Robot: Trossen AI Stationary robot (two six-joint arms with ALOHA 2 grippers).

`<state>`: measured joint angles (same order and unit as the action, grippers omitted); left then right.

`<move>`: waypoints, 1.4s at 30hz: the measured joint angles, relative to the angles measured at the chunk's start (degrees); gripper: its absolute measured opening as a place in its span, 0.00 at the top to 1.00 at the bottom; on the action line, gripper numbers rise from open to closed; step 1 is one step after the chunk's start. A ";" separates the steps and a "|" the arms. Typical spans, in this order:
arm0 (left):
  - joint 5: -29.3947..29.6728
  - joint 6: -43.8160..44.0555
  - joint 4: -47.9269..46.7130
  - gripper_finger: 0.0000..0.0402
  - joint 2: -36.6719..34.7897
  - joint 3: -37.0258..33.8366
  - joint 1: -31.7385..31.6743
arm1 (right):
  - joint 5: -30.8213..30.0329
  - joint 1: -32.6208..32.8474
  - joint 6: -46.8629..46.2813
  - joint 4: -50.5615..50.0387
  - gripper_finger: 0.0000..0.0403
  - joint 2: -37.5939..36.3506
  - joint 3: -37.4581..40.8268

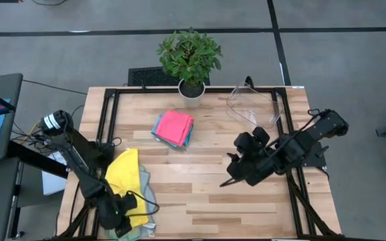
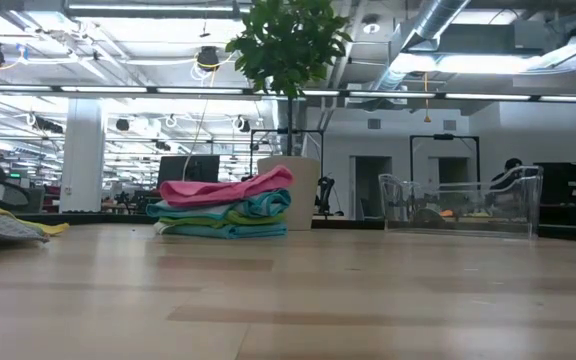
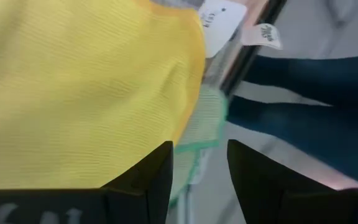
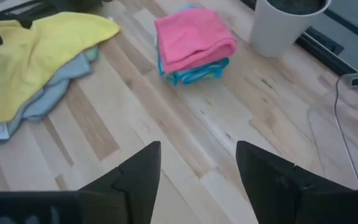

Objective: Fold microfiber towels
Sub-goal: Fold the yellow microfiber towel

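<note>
A loose pile lies at the table's near-left corner: a yellow microfiber towel [image 1: 126, 177] [image 4: 36, 56] on top of pale sage ones [image 1: 147, 195] [image 3: 205, 121]. A folded stack with a pink towel [image 1: 174, 127] [image 2: 226, 190] [image 4: 194, 40] on top sits at the far middle. My left gripper [image 1: 122, 224] [image 3: 199, 149] is open, right over the pile's near edge, with the sage hem showing between its fingers. My right gripper [image 1: 232, 175] [image 4: 197, 152] hangs open above the bare table right of centre, holding nothing. My left gripper stands close over the yellow towel's edge [image 3: 166, 134] and the sage hem; I cannot tell whether its fingers touch the cloth.
A potted plant [image 1: 191, 60] in a white pot [image 4: 284, 25] stands at the far edge. A clear plastic bin [image 1: 253, 107] [image 2: 458, 205] sits at the far right. Bare wood [image 1: 200, 194] lies between the pile and the right arm. White labels [image 3: 219, 25] stick out of the pile.
</note>
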<state>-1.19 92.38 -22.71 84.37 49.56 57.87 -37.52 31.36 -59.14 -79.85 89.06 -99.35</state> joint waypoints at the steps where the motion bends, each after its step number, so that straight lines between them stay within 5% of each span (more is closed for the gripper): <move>1: 0.83 -0.95 -3.64 0.64 1.23 2.43 0.31 | -0.04 0.24 -0.15 -0.11 0.42 0.09 0.00; 7: 4.51 -9.53 -12.19 0.64 10.34 13.31 1.46 | -0.32 1.05 -1.82 -1.01 0.42 0.21 0.00; 16: -4.81 -11.43 -14.11 0.64 21.95 16.52 0.39 | -1.46 1.05 -2.55 -2.16 0.42 0.10 0.00; 28: 1.45 -5.94 -17.79 0.64 16.21 16.37 0.01 | -1.42 1.06 -2.51 -2.23 0.42 0.10 0.00; 34: 9.55 -4.10 -20.50 0.64 11.89 16.39 0.00 | -1.44 2.07 -2.98 -2.41 0.44 0.12 0.00; 42: 7.73 -8.35 -21.09 0.64 15.83 16.11 -1.48 | -1.44 3.68 -4.40 -2.59 0.47 0.12 0.00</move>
<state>6.54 84.03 -43.80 100.20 65.67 56.39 -38.96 35.04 -63.55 -82.44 89.19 -99.35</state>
